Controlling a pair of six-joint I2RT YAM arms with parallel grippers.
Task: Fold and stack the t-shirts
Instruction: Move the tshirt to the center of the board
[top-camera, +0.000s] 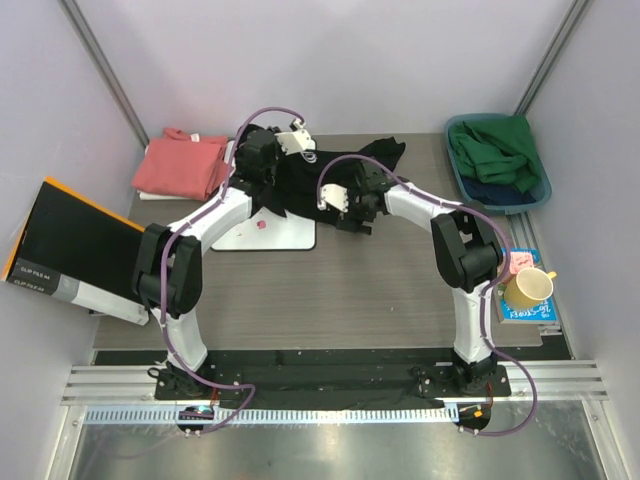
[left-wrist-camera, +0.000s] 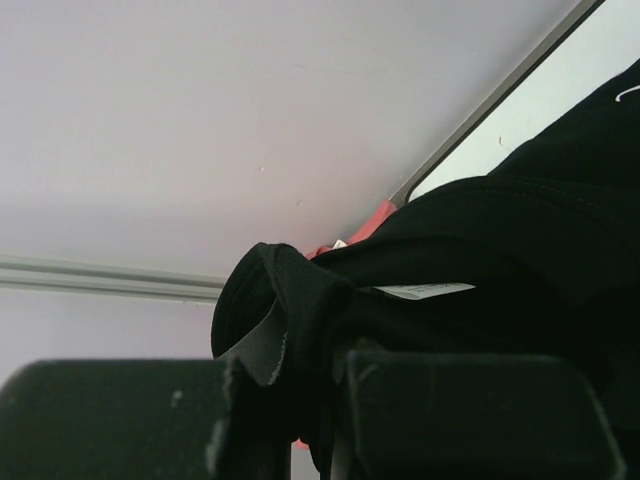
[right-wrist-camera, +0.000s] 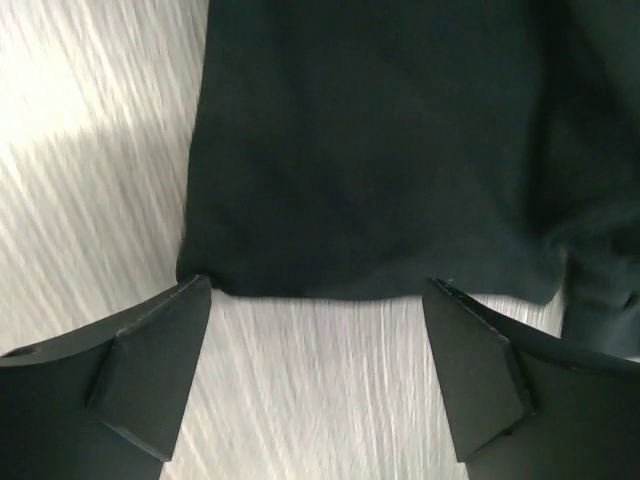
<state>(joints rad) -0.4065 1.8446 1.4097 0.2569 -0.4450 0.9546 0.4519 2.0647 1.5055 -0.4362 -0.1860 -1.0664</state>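
Pinching a bunched fold of the black t-shirt (left-wrist-camera: 520, 250), the left jaws are closed tight on the cloth and hold it raised near the white board (top-camera: 290, 235) toward the far side of the table (top-camera: 330, 290). The right jaws stand wide apart, gripping nothing, low at the shirt's hem, which lies flat on the table. The pink t-shirt (top-camera: 182, 165) lies folded at the far left, right beside the black one.

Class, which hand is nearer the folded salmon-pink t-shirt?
Left. The left hand, shut on the black t-shirt, is just right of the salmon-pink t-shirt; the right hand, open, is farther right.
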